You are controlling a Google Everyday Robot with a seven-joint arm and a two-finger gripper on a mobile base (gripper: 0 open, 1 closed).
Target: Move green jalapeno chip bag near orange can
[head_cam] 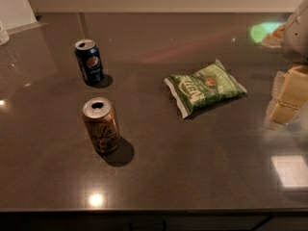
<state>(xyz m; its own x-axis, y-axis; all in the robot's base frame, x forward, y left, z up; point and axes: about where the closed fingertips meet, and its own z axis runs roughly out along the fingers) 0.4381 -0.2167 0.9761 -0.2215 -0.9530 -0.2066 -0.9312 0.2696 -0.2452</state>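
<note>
Plainly the green jalapeno chip bag [204, 87] is not yet in any grip. It lies flat on the desk [192, 177] right of centre, well apart from the orange can [100, 125] standing at lower left. The gripper [288, 97] hangs at the right edge of the frame, near the bag's right end but apparently clear of it. Being partly cut off, it does not show whether it is spread or pressed together. The crinkly bag could skid away under a shallow pinch. Carried leftward, it might topple the orange can, or be dropped beside the blue Pepsi can [89, 61] at upper left instead.
</note>
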